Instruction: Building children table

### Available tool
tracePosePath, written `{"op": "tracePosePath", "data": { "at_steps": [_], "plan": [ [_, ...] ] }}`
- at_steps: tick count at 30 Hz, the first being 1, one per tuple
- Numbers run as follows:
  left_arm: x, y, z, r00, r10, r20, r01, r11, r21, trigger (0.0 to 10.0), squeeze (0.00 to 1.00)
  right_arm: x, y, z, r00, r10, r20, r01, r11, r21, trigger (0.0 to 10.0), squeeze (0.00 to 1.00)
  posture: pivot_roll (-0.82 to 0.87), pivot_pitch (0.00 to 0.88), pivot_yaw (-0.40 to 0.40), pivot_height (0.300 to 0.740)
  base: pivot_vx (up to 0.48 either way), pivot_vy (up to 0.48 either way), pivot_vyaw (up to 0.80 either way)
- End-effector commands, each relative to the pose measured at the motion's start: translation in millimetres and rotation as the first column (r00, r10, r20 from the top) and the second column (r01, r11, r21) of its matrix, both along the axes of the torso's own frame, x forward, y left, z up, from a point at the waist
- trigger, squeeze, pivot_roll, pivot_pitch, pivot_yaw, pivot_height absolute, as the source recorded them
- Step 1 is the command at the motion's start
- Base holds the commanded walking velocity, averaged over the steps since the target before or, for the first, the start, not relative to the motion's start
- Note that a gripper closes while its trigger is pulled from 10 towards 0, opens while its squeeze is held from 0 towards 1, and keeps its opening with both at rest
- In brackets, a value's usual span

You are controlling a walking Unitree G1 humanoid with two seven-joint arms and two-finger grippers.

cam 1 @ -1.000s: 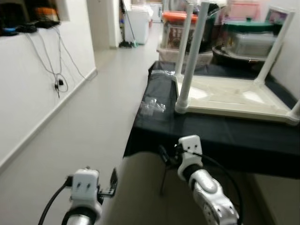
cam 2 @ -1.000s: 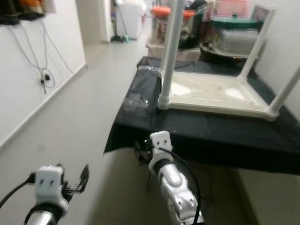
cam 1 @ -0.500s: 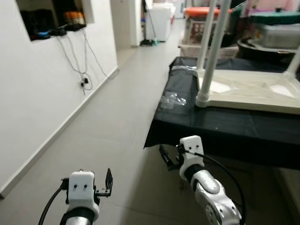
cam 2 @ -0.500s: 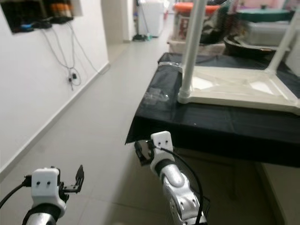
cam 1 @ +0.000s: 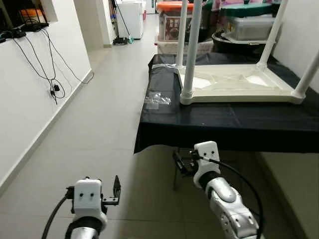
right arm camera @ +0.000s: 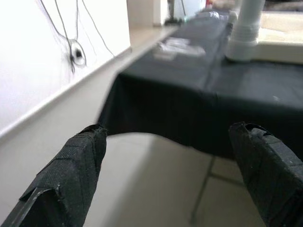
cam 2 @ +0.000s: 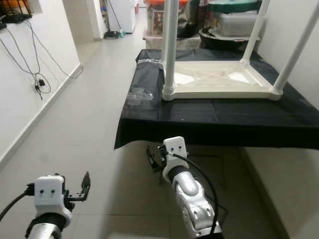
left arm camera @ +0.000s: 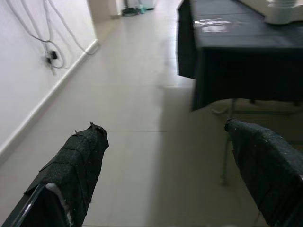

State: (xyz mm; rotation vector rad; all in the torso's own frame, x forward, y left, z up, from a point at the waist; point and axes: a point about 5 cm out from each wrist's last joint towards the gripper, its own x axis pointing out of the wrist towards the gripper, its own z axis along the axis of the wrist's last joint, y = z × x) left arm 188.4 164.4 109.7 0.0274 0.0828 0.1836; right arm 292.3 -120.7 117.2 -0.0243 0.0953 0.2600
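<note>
Children table [cam 1: 234, 84]: white plastic, lying upside down on the black-draped tabletop [cam 1: 239, 124], four legs [cam 1: 192, 47] standing fitted and pointing upward; assembly is looking largely done, righting remaining. Clear plastic bag [cam 1: 157, 100] lying near the cloth's edge. Left end effector [cam 1: 117, 189] and right end effector [cam 1: 178, 163] hovering low before the tabletop, both spread wide, holding nothing.

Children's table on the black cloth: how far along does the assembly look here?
Done: the white children's table lies upside down on the black-covered work table with four legs standing up from its corners. In hand: nothing; the left gripper and right gripper are open, low in front of the cloth edge. Left: a clear plastic bag lies beside it, contents unclear, and the table isn't turned upright.
</note>
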Motion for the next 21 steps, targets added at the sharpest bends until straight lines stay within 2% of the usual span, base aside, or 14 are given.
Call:
{"op": "tracePosePath", "data": {
  "at_steps": [1,2,3,4,5,6,10,14,21],
  "plan": [
    [-0.5,8.2,3,0.999,0.036,0.004,-0.037,0.999,0.028,10.0,0.0,2.9,-2.2,2,1.0,-0.016,0.021,0.016,1.0,-0.002,10.0,0.0,0.08,0.004,0.008,0.74,0.0,0.0,0.0],
    [1.2,22.8,9,0.995,0.092,0.027,-0.093,0.994,0.054,10.0,0.0,11.3,-9.5,8,0.997,-0.058,0.052,0.058,0.998,0.0,10.0,0.0,0.08,0.0,0.003,0.74,0.0,0.0,0.0],
    [1.2,22.8,9,0.995,0.092,0.027,-0.093,0.994,0.054,10.0,0.0,11.3,-9.5,8,0.997,-0.058,0.052,0.058,0.998,0.0,10.0,0.0,0.08,0.0,0.003,0.74,0.0,0.0,0.0],
    [2.4,35.1,15,0.989,0.136,0.049,-0.14,0.987,0.074,10.0,0.0,19.5,-17.7,14,0.991,-0.103,0.08,0.104,0.995,-0.001,10.0,0.0,0.1,0.0,-0.003,0.74,0.0,0.0,0.0],
    [2.4,35.1,15,0.989,0.136,0.049,-0.14,0.987,0.074,10.0,0.0,19.5,-17.7,14,0.991,-0.103,0.08,0.104,0.995,-0.001,10.0,0.0,0.1,0.0,-0.003,0.74,0.0,0.0,0.0],
    [3.6,41.7,19,0.986,0.152,0.062,-0.157,0.984,0.083,10.0,0.0,26.2,-25.0,19,0.984,-0.146,0.098,0.147,0.989,0.001,10.0,0.0,0.1,0.0,-0.003,0.74,0.0,0.0,0.0],
    [4.3,45.2,21,0.985,0.16,0.07,-0.166,0.981,0.098,10.0,0.0,30.6,-30.6,22,0.977,-0.18,0.11,0.182,0.983,-0.004,10.0,0.0,0.1,0.0,-0.003,0.74,0.0,0.0,0.0],
    [6.0,38.3,19,0.988,0.136,0.069,-0.142,0.986,0.088,10.0,0.0,32.4,-37.0,24,0.964,-0.241,0.109,0.243,0.97,-0.006,10.0,0.0,0.09,0.0,0.005,0.74,0.0,0.0,-0.8],
    [8.0,37.4,22,0.989,0.128,0.078,-0.134,0.987,0.085,10.0,0.0,31.6,-23.1,21,0.974,-0.199,0.106,0.198,0.98,0.017,10.0,0.0,0.09,0.0,0.005,0.74,0.074,0.0,0.0]
  ]
}}
